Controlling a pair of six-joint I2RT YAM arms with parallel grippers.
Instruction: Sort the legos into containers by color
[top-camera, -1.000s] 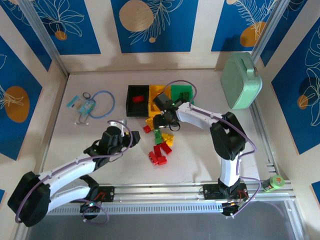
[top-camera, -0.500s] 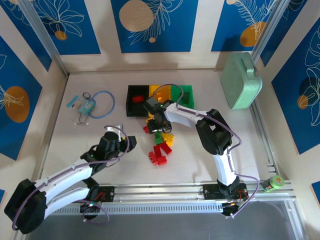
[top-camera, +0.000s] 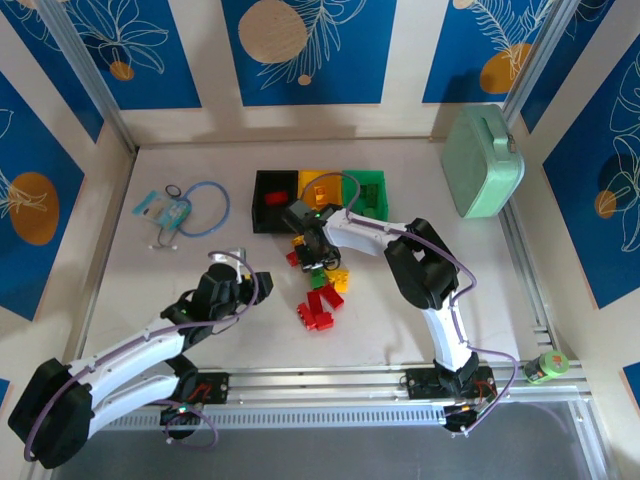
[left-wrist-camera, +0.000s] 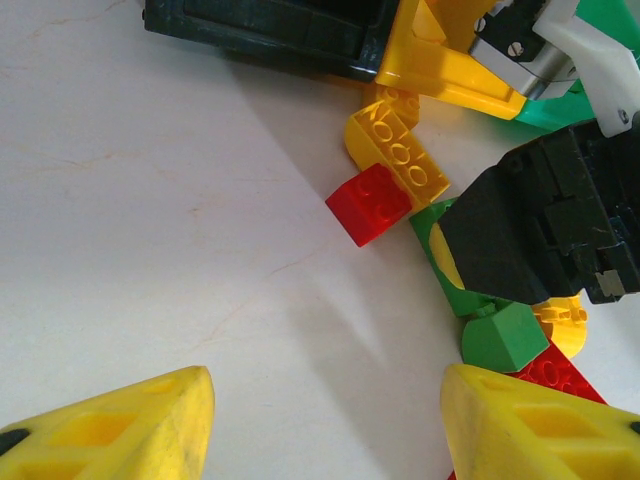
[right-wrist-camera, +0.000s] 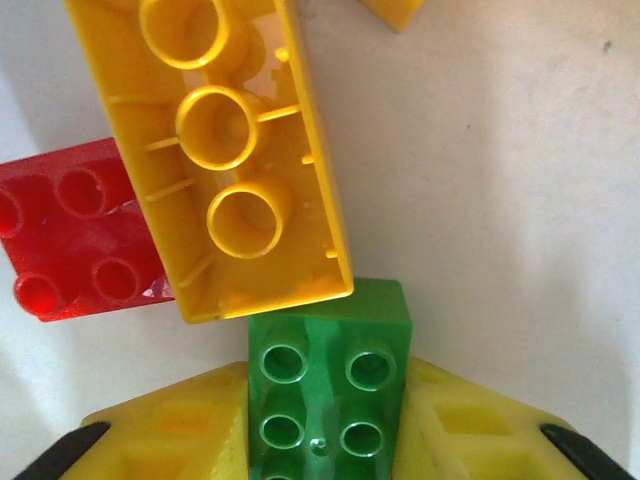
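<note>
White tabletop (top-camera: 400, 170), blue leaf-print walls (top-camera: 300, 50) | left hand (left-wrist-camera: 325, 410) spread, empty | right hand (right-wrist-camera: 320, 435) clamping green lego (right-wrist-camera: 328, 370)

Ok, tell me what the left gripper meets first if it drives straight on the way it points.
After bare table, the left gripper would probably meet the red brick first, a little off its centre line; if it slips past, the black bin comes next.
</note>
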